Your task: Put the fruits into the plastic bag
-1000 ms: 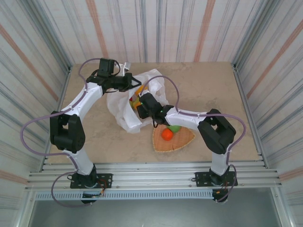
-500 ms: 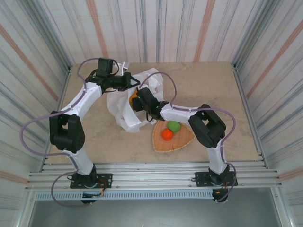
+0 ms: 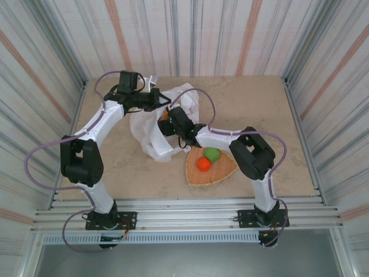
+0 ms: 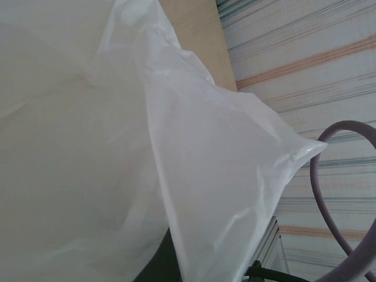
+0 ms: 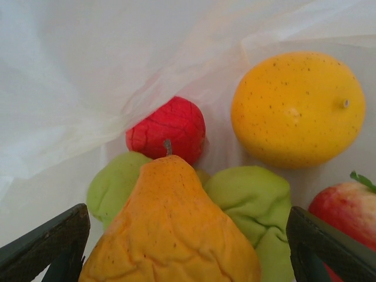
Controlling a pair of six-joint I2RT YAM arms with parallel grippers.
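Seen from the right wrist, the orange pear (image 5: 170,235) lies low in the frame inside the plastic bag (image 5: 70,70), its long axis vertical and its stem pointing up. The right gripper (image 5: 187,214) straddles it, jaws wide apart. At upper centre-left of the top view, the left gripper (image 3: 163,99) is clamped on the bag's rim.

No writing, label, brand or number can be read in any view. The bag (image 4: 117,147) and the fruits (image 5: 296,108) show plain surfaces without lettering.
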